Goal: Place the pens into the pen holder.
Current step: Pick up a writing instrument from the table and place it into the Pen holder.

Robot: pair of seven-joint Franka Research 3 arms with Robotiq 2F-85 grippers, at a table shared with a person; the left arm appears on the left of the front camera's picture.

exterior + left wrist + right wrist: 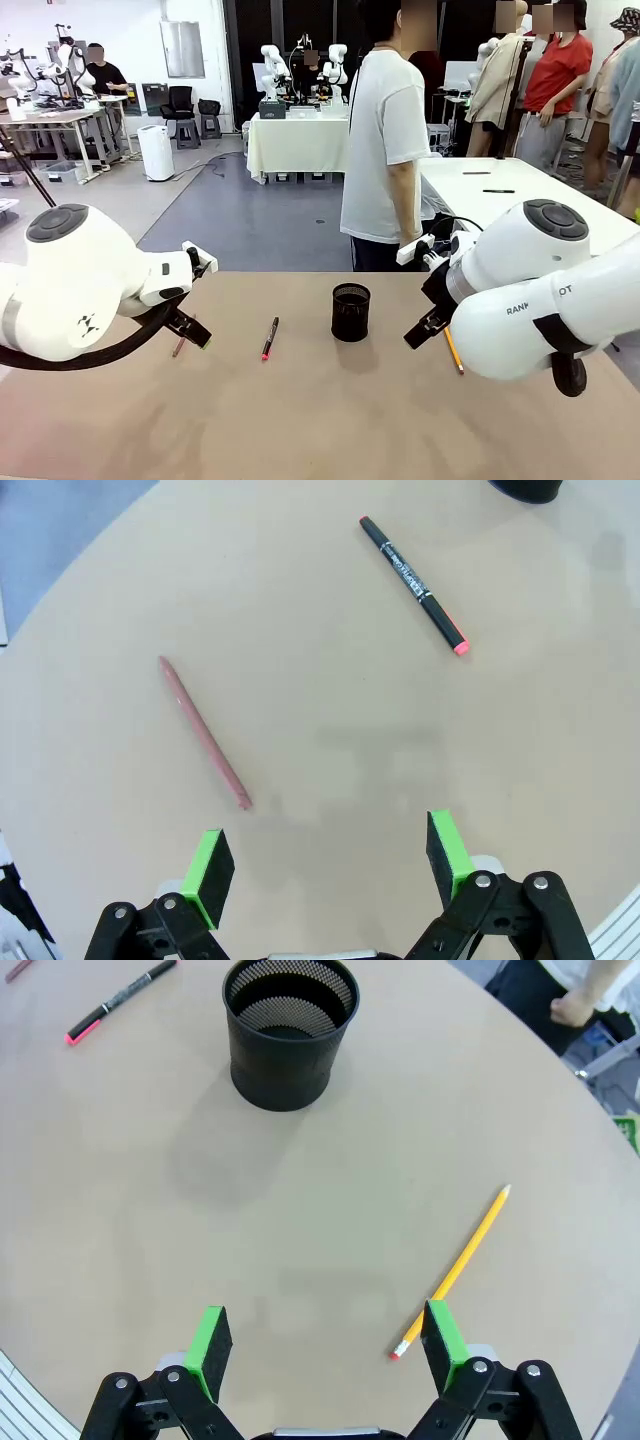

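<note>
Pens [270,338] flat on open tabletop [300,420] either side of pen holder [350,312]; both end effectors [326,855] [325,1340] released.

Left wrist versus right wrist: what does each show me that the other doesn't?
Left wrist: the whole red pen, lying ahead of the open left gripper. Right wrist: the pencil near the open right gripper, the holder whole and empty, and a person's hand. Both: the black pen, and the holder, cut off at the left wrist's top edge.

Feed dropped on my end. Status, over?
Left claw open, right claw open, both empty. Red pen, black pen, yellow pencil on table; pen holder empty. Nothing blocking.
</note>
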